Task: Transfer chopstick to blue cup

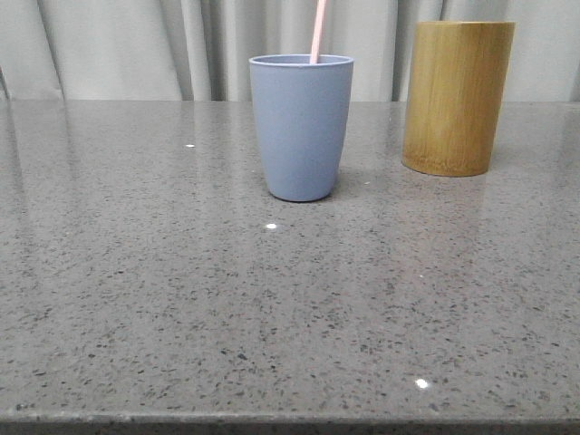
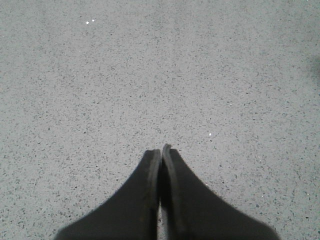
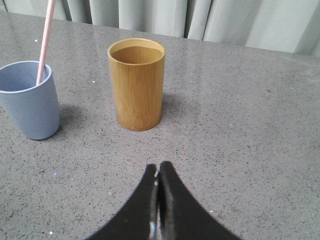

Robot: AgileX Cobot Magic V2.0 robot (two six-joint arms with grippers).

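Standing in the blue cup, the pink chopstick leans on its rim and rises past the front view's top edge. The bamboo holder stands beside the cup, probably apart. Both the left hand and right hand are closed, empty, over the speckled grey tabletop.

One chopstick, one blue cup, one bamboo holder, all on one speckled grey counter. Two grippers, left and right.
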